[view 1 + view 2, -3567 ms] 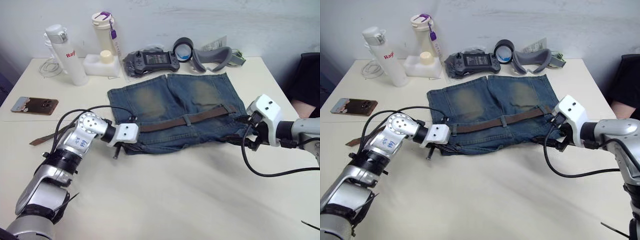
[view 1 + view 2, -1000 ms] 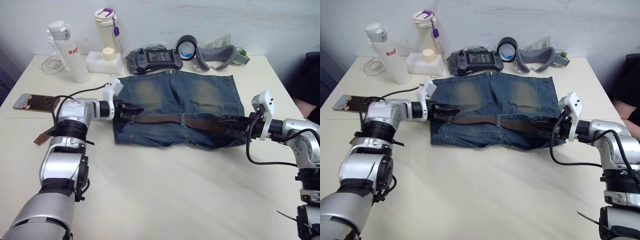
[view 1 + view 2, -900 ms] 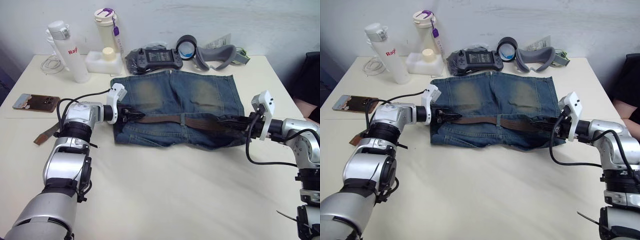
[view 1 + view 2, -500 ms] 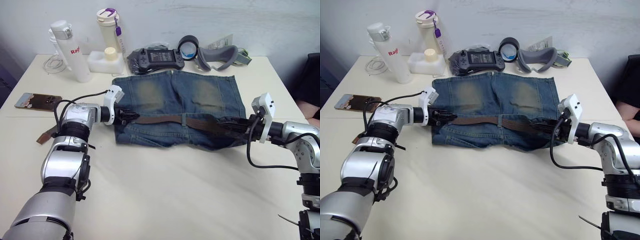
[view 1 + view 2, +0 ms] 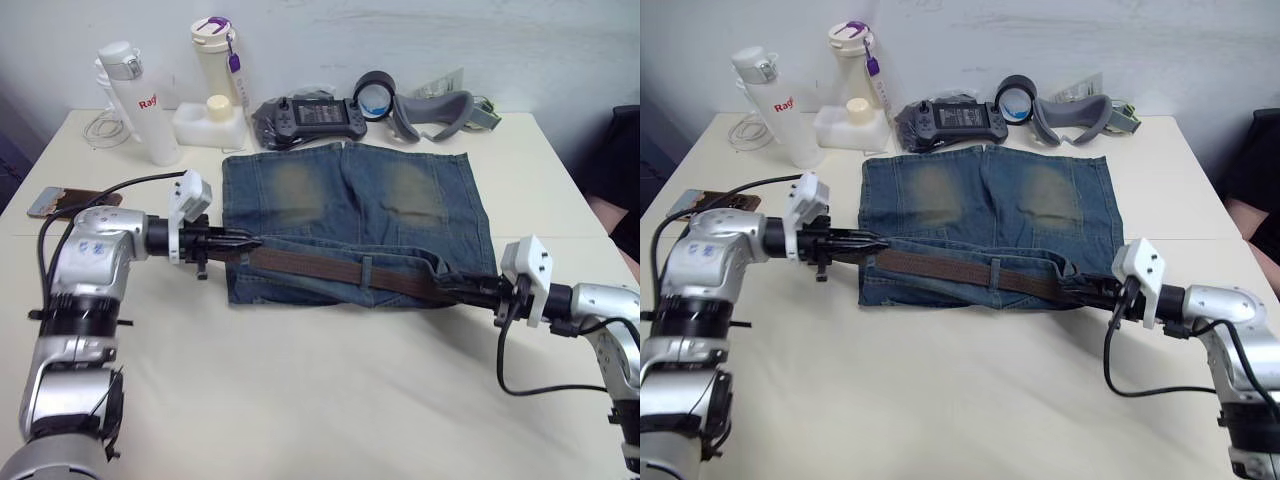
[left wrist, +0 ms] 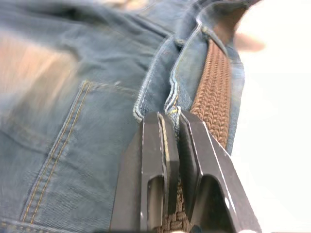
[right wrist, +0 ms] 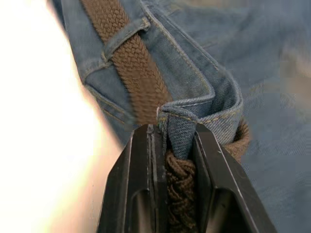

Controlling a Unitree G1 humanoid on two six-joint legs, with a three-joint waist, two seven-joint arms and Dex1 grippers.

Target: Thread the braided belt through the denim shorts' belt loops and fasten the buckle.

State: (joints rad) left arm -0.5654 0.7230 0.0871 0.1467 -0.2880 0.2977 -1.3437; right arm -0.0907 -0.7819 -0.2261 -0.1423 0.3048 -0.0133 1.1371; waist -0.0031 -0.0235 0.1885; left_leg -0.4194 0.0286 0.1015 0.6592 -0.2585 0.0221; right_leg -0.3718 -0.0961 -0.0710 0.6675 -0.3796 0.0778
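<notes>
— Where were the denim shorts [image 5: 350, 215]?

— Flat across the middle of the frame on the table [image 5: 300, 400], waistband toward the lower edge. The braided belt [image 5: 330, 272] ran along that waistband from centre-left down toward centre-right, passing under a belt loop [image 5: 367, 273] near the middle.

— And the left gripper [image 5: 240, 243]?

— At centre-left, its fingers [image 6: 160, 160] pressed together on the belt and the waistband edge at the shorts' left corner. The wrist view showed the woven strap caught between them.

— The right gripper [image 5: 470, 291]?

— Lower right of the frame, at the shorts' right corner. Its fingers [image 7: 141, 165] pinched a fold of denim waistband together with the belt; the strap ran away from them under a loop.

— Anything else around?

— Along the top edge: a white bottle [image 5: 135, 100], a purple-capped bottle [image 5: 215, 60], a handheld game console [image 5: 310, 112] and a grey padded band [image 5: 430, 110]. A phone [image 5: 60, 201] lay at the left edge
</notes>
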